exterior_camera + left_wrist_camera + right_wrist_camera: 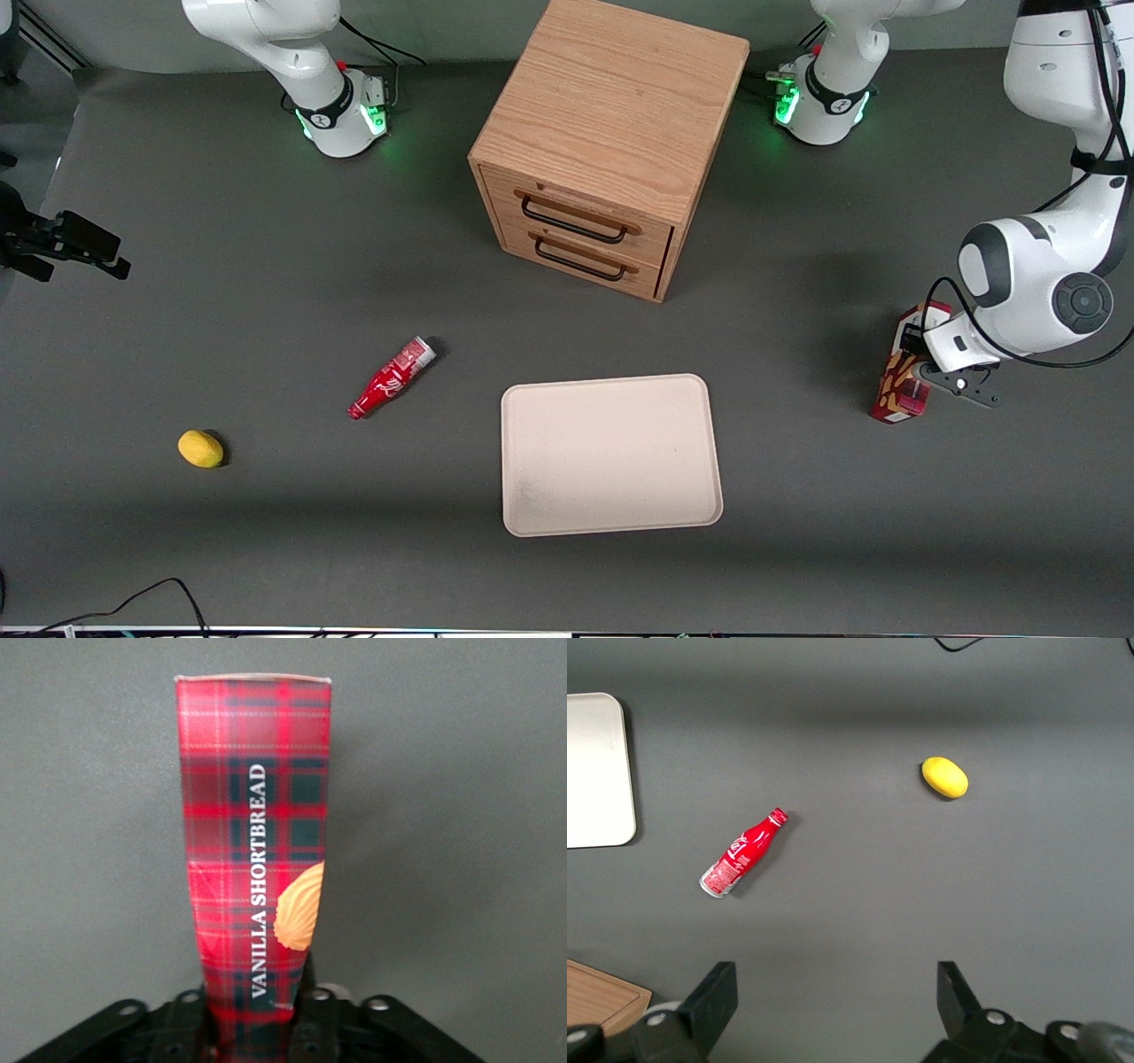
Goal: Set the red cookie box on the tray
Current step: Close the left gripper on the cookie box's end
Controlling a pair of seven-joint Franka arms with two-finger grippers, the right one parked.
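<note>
The gripper [941,377] pinches the red cookie box [904,377] at the working arm's end of the table — the box stands upright, well apart from the tray [609,455]. The grasp looks done; what is left is the carry across to the tray — bare so far — and the release.

Arm: your left arm is bent low toward its own end of the table.
Gripper [921,363]: your fingers are clamped on the red cookie box [257,850].
</note>
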